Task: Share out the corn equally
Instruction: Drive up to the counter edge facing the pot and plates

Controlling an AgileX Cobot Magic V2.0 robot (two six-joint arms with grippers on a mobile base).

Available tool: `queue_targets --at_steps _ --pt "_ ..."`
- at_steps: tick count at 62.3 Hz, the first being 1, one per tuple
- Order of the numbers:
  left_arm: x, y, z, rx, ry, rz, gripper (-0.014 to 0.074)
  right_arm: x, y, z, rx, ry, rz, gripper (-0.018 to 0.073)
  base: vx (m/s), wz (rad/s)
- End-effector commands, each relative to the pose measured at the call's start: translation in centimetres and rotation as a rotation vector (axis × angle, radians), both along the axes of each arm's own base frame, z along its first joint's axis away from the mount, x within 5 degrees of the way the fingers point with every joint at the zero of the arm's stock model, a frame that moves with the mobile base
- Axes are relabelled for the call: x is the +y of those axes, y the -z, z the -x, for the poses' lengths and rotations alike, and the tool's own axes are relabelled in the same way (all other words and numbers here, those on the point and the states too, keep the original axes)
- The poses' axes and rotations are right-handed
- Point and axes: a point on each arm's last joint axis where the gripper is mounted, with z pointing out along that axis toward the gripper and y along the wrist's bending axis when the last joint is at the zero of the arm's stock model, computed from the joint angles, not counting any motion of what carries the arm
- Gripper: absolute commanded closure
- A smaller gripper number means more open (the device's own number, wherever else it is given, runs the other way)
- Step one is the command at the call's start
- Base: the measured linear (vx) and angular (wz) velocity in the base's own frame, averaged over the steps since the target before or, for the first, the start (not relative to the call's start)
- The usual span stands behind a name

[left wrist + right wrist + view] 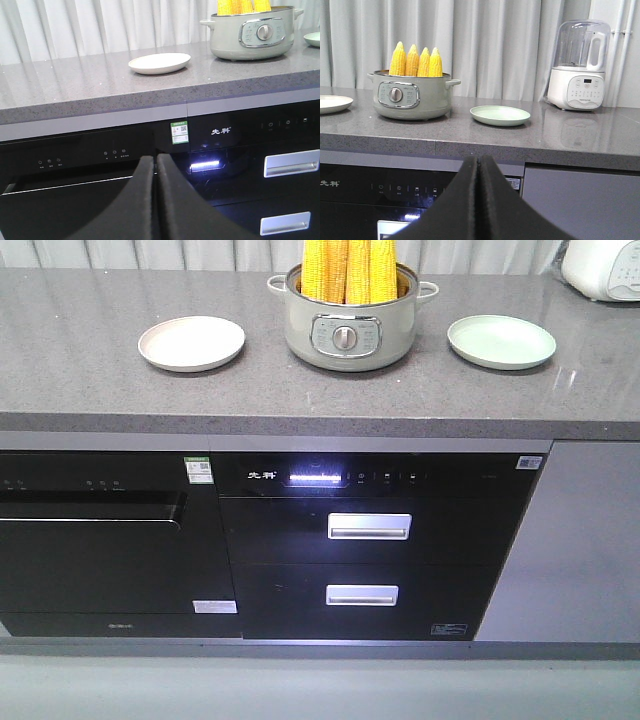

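Note:
Several yellow corn cobs [349,270] stand upright in a pale green electric pot [350,335] at the middle of the grey counter; the corn [416,62] shows the same way in the right wrist view and as the corn [243,6] in the left wrist view. A cream plate [191,343] lies left of the pot, a green plate [501,341] right of it. Both are bare. My left gripper [155,159] and right gripper [479,160] are shut on nothing, a little above counter height, well short of the counter.
A white blender-style appliance [579,65] stands at the counter's far right. Below the counter edge [300,425] are a black dishwasher [100,540] and a black drawer unit with two metal handles [368,526]. White curtains hang behind.

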Motion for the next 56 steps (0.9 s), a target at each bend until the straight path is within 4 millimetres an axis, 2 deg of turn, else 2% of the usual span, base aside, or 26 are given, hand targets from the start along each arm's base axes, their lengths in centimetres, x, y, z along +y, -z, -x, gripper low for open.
queue_targets --at_steps 1,56 --pt "0.09 -0.59 0.09 -0.079 -0.01 0.017 0.0603 0.01 -0.41 0.07 -0.073 0.002 0.012 0.0564 0.06 0.01" --pt "0.09 -0.59 0.09 -0.079 -0.01 0.017 0.0603 0.01 -0.41 0.07 -0.073 0.002 0.012 0.0564 0.05 0.0"
